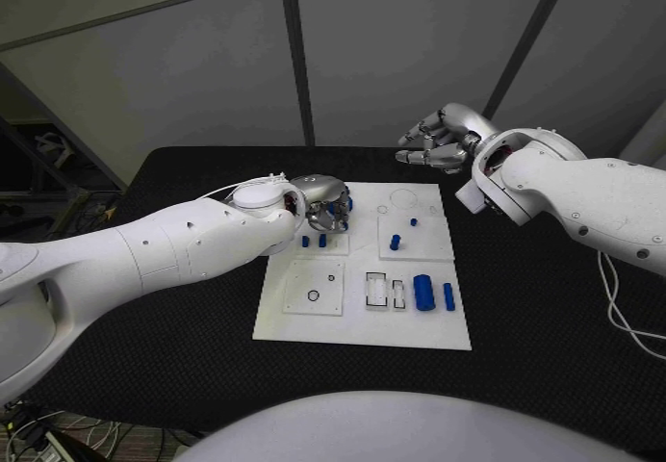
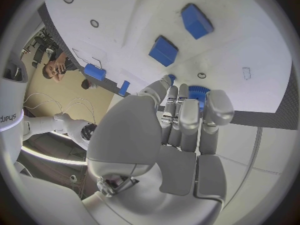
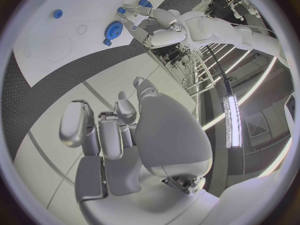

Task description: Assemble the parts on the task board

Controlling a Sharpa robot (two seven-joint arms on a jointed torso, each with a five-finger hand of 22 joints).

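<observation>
The white task board (image 1: 355,325) lies in the middle of the black table. My left hand (image 1: 322,204) hovers over its far left corner, fingertips (image 2: 187,102) at a small blue piece beside a blue toothed disc (image 2: 197,92), which is also the blue toothed disc (image 3: 114,30) in the right wrist view. Two blue blocks (image 1: 315,242) stand just below that hand. Blue pegs (image 1: 396,241) stand in the far right plate, and a thick blue cylinder (image 1: 423,292) and a thin one (image 1: 448,295) lie at the near right. My right hand (image 1: 442,137) is raised beyond the board's far edge, fingers curled, holding nothing.
Black table (image 1: 541,318) surrounds the board on all sides. A square plate with a small ring (image 1: 315,289) and two narrow rectangular slots (image 1: 377,289) occupy the board's near half. Grey wall panels stand behind the table.
</observation>
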